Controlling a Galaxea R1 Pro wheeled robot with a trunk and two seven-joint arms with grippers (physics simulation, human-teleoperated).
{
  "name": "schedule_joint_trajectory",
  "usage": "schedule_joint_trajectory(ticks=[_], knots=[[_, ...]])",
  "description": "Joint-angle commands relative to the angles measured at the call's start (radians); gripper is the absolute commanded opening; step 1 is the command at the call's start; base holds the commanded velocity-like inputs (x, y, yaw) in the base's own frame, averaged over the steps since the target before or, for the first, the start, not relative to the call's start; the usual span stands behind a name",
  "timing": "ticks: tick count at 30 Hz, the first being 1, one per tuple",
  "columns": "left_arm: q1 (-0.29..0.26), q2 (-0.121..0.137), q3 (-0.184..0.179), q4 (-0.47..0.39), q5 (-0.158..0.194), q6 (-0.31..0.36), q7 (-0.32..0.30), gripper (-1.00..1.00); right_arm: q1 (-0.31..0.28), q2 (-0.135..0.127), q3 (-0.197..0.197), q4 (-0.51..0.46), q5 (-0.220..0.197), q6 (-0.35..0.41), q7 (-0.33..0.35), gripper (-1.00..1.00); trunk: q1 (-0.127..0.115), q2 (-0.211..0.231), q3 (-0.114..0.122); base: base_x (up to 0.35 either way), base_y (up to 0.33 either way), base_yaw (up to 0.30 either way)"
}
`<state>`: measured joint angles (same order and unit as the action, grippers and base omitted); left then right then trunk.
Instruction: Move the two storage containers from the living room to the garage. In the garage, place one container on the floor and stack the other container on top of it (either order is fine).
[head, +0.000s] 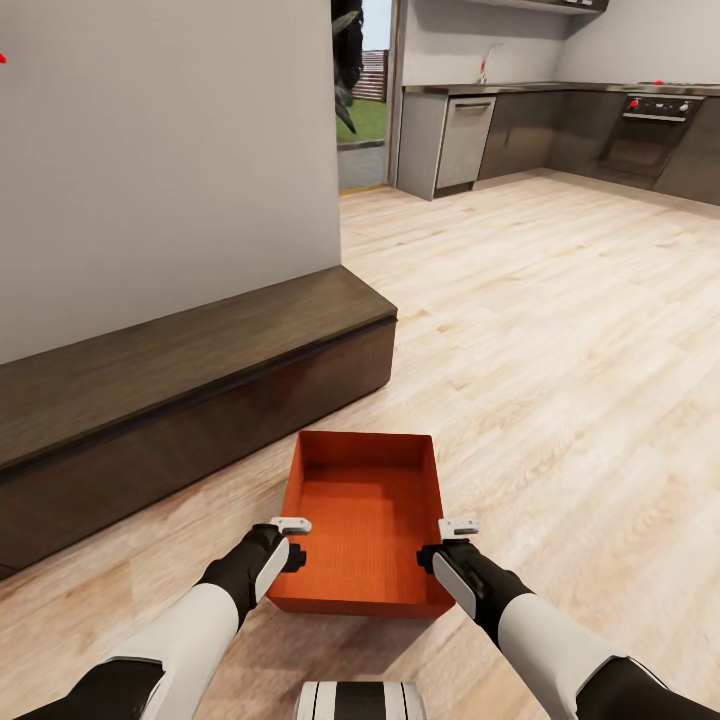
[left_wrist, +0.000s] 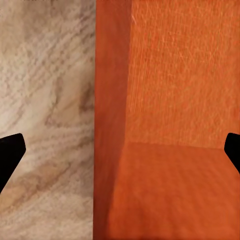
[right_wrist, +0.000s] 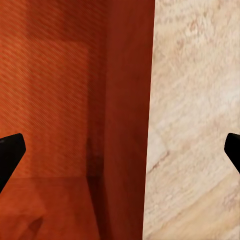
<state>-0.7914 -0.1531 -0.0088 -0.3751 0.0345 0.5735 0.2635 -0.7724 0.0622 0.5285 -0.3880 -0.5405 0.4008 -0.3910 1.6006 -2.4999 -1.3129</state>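
Observation:
One orange-red open-top storage container (head: 365, 515) sits on the light wood plank floor of the living room, straight ahead of me and empty. My left gripper (head: 291, 541) is open at the container's left wall near its near corner. In the left wrist view the left gripper (left_wrist: 120, 152) straddles that wall (left_wrist: 112, 100), one finger outside and one inside. My right gripper (head: 441, 546) is open at the right wall. In the right wrist view the right gripper (right_wrist: 120, 152) straddles that wall (right_wrist: 127, 100) the same way. The garage is out of view.
A long dark low cabinet (head: 190, 390) runs along the grey wall (head: 170, 150) at left, close to the container's far left corner. Wood floor (head: 560, 330) stretches ahead and right to a kitchen with cabinets (head: 520, 130) and an oven (head: 650, 135). A doorway (head: 362, 100) opens outdoors.

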Motion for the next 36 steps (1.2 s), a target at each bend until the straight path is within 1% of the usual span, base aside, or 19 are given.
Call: schedule_joint_trajectory(ticks=[1, 16, 19, 25, 36], knots=[[0.000, 0.000, -0.001, -0.002, 0.004, 0.005, 0.005, 1.00, -0.001, -0.001, 0.008, -0.002, -0.009, 0.004, -0.008, 1.00, 0.000, 0.000, -0.001, 0.000, 0.000, 0.000], [0.000, 0.002, 0.000, -0.004, 0.002, 0.005, 0.013, 1.00, -0.001, -0.002, 0.008, -0.002, -0.009, 0.004, -0.008, 1.00, 0.000, 0.000, -0.001, 0.000, 0.000, 0.000], [0.000, 0.003, 0.000, -0.004, 0.002, 0.005, 0.013, 1.00, -0.001, -0.016, 0.008, -0.002, -0.009, 0.004, -0.008, 1.00, 0.000, 0.000, -0.001, 0.000, 0.000, 0.000], [0.000, 0.003, 0.000, -0.004, 0.003, 0.005, 0.013, 1.00, -0.001, -0.031, 0.008, -0.002, -0.009, 0.004, -0.008, 1.00, 0.000, 0.000, -0.001, 0.000, 0.000, 0.000], [0.000, 0.003, 0.000, -0.004, 0.003, 0.005, 0.012, 1.00, -0.001, -0.033, 0.008, -0.002, -0.010, 0.004, -0.008, 1.00, 0.000, 0.000, -0.001, 0.000, 0.000, 0.000]])
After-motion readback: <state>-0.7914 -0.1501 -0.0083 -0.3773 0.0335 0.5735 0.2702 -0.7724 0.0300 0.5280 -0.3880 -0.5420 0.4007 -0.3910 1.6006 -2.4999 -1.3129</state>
